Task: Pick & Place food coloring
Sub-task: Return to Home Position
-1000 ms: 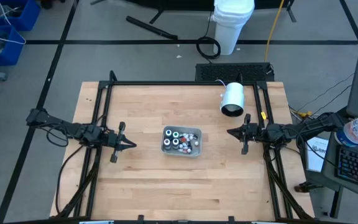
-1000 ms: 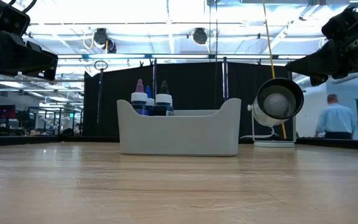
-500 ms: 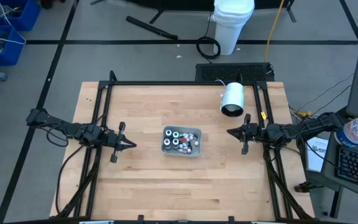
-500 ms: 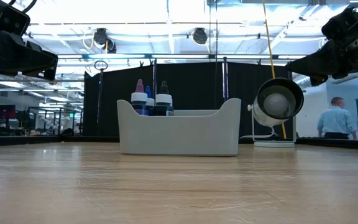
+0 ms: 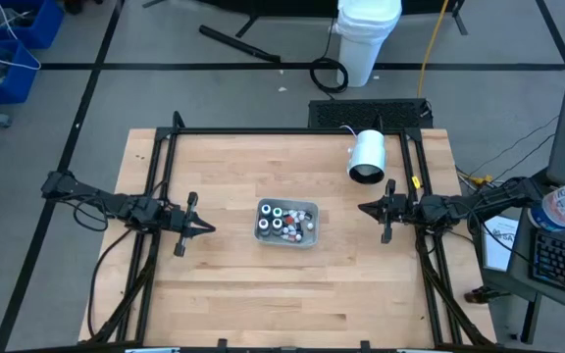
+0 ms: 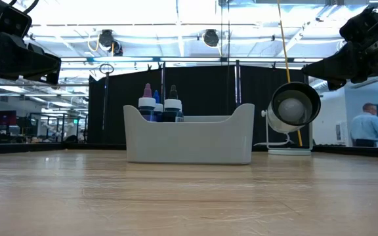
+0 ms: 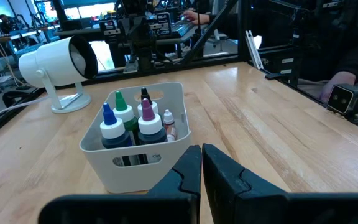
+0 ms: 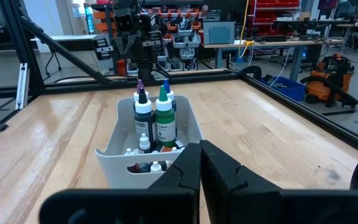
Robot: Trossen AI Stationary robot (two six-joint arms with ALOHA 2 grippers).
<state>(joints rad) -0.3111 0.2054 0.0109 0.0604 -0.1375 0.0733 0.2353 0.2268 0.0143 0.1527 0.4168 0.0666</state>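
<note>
The food coloring bottles (image 5: 284, 223) stand upright inside a small grey tray (image 5: 260, 233) at the table's middle. In the left wrist view the bottles (image 7: 133, 121) have white collars with blue, green, purple and black tips; the right wrist view shows taller dark bottles (image 8: 156, 122) and tiny white-capped ones. My left gripper (image 5: 209, 228) hovers left of the tray, shut, above the table. My right gripper (image 5: 363, 209) hovers right of the tray, shut. Neither touches anything.
A large white cylinder lamp (image 5: 367, 157) lies on its stand near the table's far right corner. A black frame (image 5: 263, 131) runs along the table's edges. Bare wood lies around the tray on all sides. A person (image 6: 369, 124) walks in the room behind.
Both arms and the tray have kept still. Only the person in the room behind has walked toward the right of the low view.
</note>
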